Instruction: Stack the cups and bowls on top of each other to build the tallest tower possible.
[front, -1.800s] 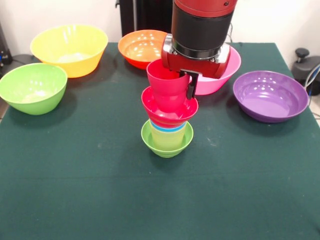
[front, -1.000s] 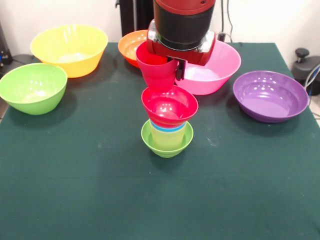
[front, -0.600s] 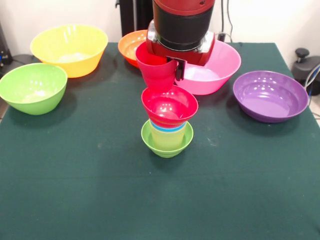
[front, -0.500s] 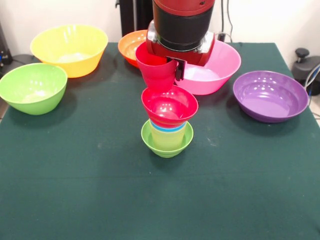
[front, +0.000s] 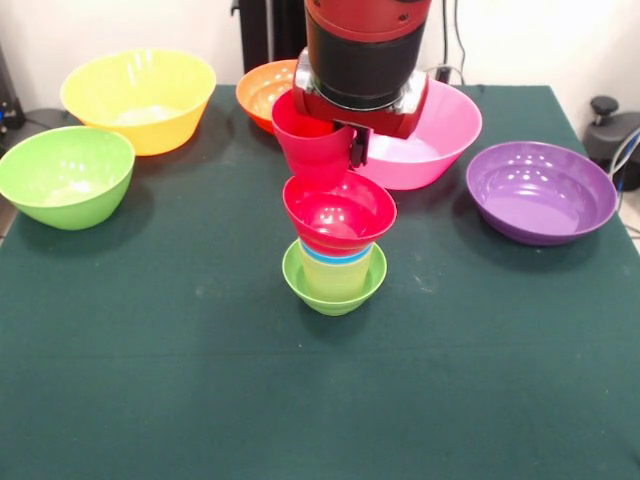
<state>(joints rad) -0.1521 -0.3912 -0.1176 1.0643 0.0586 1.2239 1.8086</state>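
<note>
While the gripper (front: 352, 148) holds the red cup (front: 313, 148) just above the tower (front: 337, 245), the placement wants care.
With one dark finger showing against the cup's wall, the fingers look clamped on its rim; the cup hangs upright, a little toward the orange bowl (front: 268, 90) from the small red bowl (front: 339, 210) that tops the pile on the lime-green bowl (front: 334, 285). In my judgement it should be centred over the red bowl, lowered straight and let go gently, since the pile is narrow-footed. The pink bowl (front: 445, 130) sits just behind; yellow (front: 138, 95), green (front: 65, 172) and purple (front: 541, 190) bowls stand well apart on the surface (front: 320, 400).
</note>
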